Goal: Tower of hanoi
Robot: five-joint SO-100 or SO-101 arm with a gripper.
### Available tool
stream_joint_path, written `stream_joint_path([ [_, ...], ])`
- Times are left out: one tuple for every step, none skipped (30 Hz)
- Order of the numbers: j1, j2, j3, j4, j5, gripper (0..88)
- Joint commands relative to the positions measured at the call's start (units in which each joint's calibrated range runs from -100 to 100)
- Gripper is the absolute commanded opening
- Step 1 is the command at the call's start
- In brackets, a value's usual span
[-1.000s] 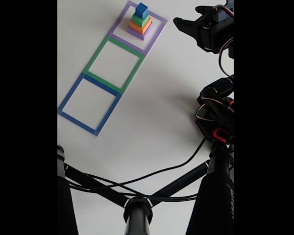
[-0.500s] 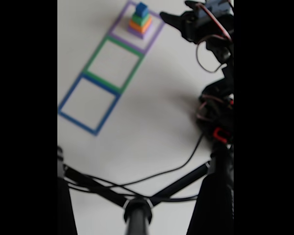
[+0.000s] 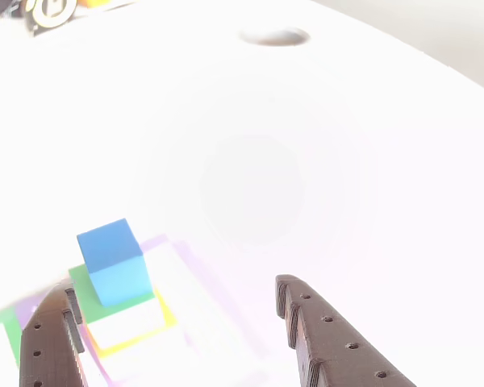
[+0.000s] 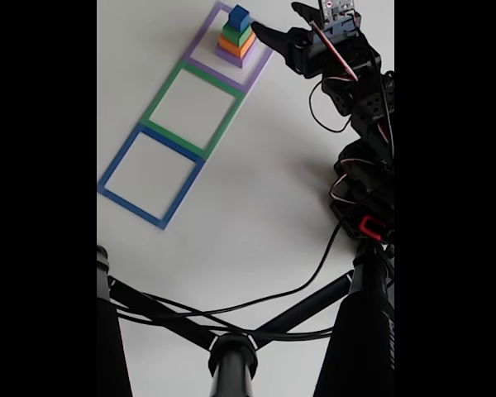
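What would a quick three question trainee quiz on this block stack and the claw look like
1. Which coloured square outline holds the stacked blocks in the fixed view?
2. True or false: the claw is shut on the blue cube.
3. From bottom to top, give the stack's colours.

Key
1. The purple outline, at the far end of the row past the green outline and the blue outline.
2. False. In the other view the claw is open, its fingers apart and the cube free between and beyond them.
3. Purple, orange-yellow, green, blue.
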Motion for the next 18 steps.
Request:
stream_joint_path([
  [-1.9, 4.2, -0.5, -7.4, 0.0, 28.5],
  [-2.2, 5.3, -0.5, -8.8, 0.0, 28.6],
  [-2.5, 6.3, -0.5, -10.0, 0.0, 28.7],
  [-2.7, 7.6, -0.5, -11.4, 0.0, 28.7],
  [-2.8, 9.0, -0.5, -12.8, 0.0, 28.8],
  [-2.9, 10.4, -0.5, -14.2, 0.0, 28.8],
  [-3.0, 11.9, -0.5, -15.8, 0.0, 28.8],
  [-3.0, 13.5, -0.5, -17.5, 0.0, 28.9],
  [-3.1, 14.7, -0.5, -19.0, 0.0, 29.0],
  [-3.2, 16.0, -0.9, -20.1, 0.0, 29.0],
  [-3.3, 17.1, -1.2, -21.0, 0.0, 29.1],
  [-3.3, 18.2, -1.5, -22.0, 0.0, 29.1],
  [-3.3, 19.2, -1.8, -22.6, 0.0, 29.1],
  [-3.3, 20.3, -2.2, -23.2, 0.0, 29.1],
  [-3.3, 21.2, -2.4, -23.7, 0.0, 29.1],
  [-3.5, 22.1, -2.6, -24.5, 0.0, 29.1],
  [-3.7, 23.0, -2.7, -25.4, 0.0, 29.1],
  [-4.0, 23.9, -2.7, -26.4, 0.0, 29.2],
])
